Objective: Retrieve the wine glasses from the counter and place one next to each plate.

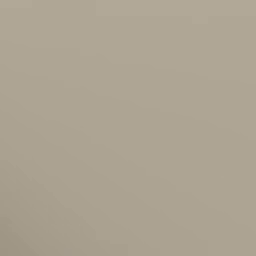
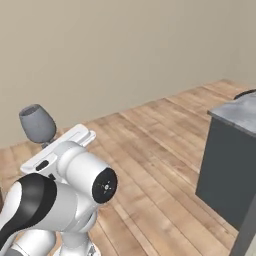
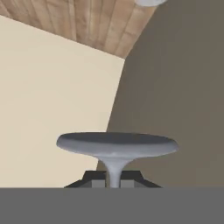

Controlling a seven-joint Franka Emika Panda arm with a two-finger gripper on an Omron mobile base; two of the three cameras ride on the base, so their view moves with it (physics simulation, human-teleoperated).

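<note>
Slippage is threatening: the claw [image 3: 114, 181] is pinching only the thin stem of a wine glass [image 2: 37, 123], carrying it high above the wooden floor [image 2: 150, 150], well apart from the dark cabinet [image 2: 227, 165]; a jolt could be dropping it.

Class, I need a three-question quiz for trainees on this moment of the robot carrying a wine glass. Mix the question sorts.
1. True or false: the fingers are shut on the wine glass stem.
2. What covers the floor? A wood planks; B carpet; C tiles.
3. In the right base view, which side holds the dark cabinet?

Key: 1 true. 2 A. 3 the right side.
</note>
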